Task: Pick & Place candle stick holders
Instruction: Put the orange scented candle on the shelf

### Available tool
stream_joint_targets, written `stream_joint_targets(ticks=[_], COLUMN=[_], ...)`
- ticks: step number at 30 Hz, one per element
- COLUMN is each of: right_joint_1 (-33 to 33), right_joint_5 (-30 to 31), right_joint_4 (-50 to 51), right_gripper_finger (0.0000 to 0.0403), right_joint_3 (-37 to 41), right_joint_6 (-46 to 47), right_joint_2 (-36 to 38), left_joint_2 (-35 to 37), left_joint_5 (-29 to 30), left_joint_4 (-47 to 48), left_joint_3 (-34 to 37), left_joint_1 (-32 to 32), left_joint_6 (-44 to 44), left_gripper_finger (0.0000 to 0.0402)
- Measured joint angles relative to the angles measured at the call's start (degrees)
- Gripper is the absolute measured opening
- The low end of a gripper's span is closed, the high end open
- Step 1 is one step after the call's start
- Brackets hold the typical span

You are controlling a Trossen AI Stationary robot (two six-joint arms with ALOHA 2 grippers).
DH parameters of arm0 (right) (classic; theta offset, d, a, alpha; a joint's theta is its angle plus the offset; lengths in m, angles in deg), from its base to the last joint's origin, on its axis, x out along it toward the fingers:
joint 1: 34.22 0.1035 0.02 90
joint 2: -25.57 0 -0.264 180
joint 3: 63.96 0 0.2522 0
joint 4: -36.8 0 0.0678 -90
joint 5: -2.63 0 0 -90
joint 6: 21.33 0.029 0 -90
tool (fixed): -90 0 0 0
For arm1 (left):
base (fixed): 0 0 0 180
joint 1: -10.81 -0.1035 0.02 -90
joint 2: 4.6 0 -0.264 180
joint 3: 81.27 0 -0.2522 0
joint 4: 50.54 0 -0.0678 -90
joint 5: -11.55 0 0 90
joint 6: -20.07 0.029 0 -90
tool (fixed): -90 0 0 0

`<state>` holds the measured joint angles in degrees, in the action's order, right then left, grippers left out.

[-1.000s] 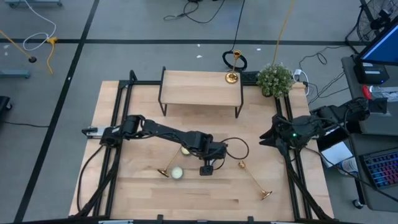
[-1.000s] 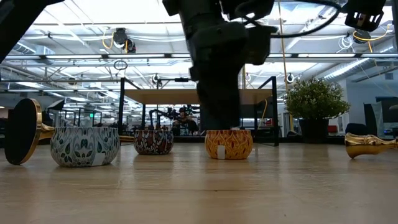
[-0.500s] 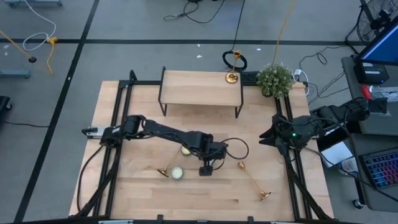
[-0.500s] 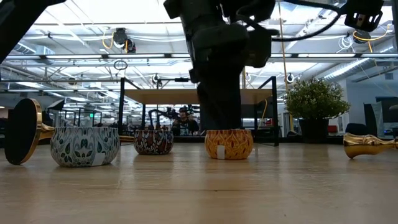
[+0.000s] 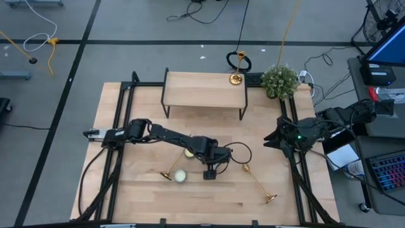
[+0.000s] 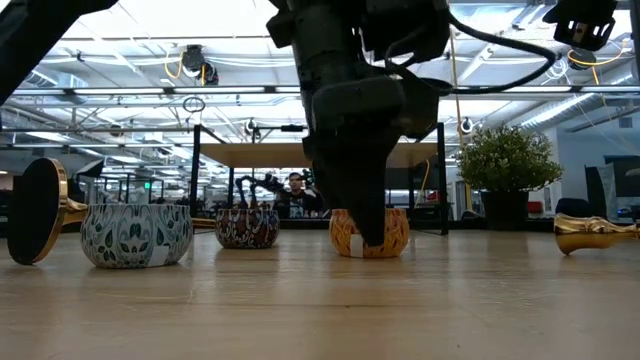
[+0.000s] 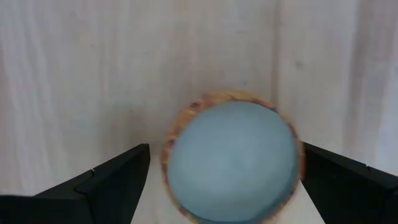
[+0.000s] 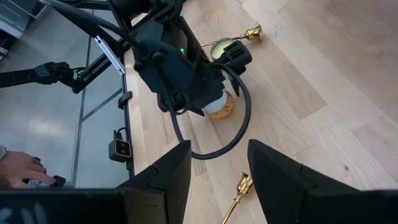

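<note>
Left gripper (image 7: 221, 186), jaws spread wide and empty, descends over a round orange-patterned candle tin with pale wax (image 7: 231, 158), one finger either side. This tin is no candlestick; judged from the task, the arm would do better to lift clear and realign over a stem. Three slender shiny brass candlestick holders: one lying just beside the left gripper (image 5: 168, 172), one lying toward the right near edge (image 5: 258, 183), one upright on the raised wooden shelf (image 5: 238, 68). To grasp a fallen holder well, close across the thin stem near the base. Right gripper (image 8: 217, 180) waits folded at the right edge, jaws parted, holding nothing. Pale wooden counter (image 5: 139, 196); potted plant (image 5: 279, 80); cables on grey floor.
</note>
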<state>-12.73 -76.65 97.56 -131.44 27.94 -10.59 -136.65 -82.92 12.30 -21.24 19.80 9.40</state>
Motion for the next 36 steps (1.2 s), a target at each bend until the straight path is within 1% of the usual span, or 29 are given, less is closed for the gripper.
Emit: stream_joint_targets(ticks=[9, 14, 17, 22, 23, 30, 36], right_joint_1=[0.0, 0.0, 0.0, 0.0, 0.0, 0.0, 0.0], right_joint_5=[0.1, 1.5, 1.5, 1.5, 1.5, 1.5, 1.5], right_joint_4=[0.0, 0.0, 0.0, 0.0, 0.0, 0.0, 0.0], right_gripper_finger=[0.0157, 0.0157, 0.0157, 0.0157, 0.0157, 0.0157, 0.0157], right_joint_3=[0.0, 0.0, 0.0, 0.0, 0.0, 0.0, 0.0], right_joint_6=[0.0, 0.0, 0.0, 0.1, 0.1, 0.2, 0.2], right_joint_2=[0.0, 0.0, 0.0, 0.0, 0.0, 0.0, -0.1], left_joint_2=[0.0, 0.0, 0.0, 0.0, 0.0, 0.1, 1.8], left_joint_5=[-2.1, -3.5, -3.5, -4.4, -4.7, -3.2, 0.2], left_joint_4=[-1.4, -2.9, -2.3, -2.3, -2.3, -1.0, 7.8], left_joint_3=[0.0, 0.0, 0.0, 0.0, 0.0, 0.0, -0.1], left_joint_1=[-0.3, -0.2, -0.2, -0.2, -0.2, -0.4, -1.5], left_joint_6=[-1.9, -3.0, -3.0, -1.8, -1.8, -4.6, -5.0], left_gripper_finger=[0.0397, 0.0394, 0.037, 0.0296, 0.0292, 0.0292, 0.0296])
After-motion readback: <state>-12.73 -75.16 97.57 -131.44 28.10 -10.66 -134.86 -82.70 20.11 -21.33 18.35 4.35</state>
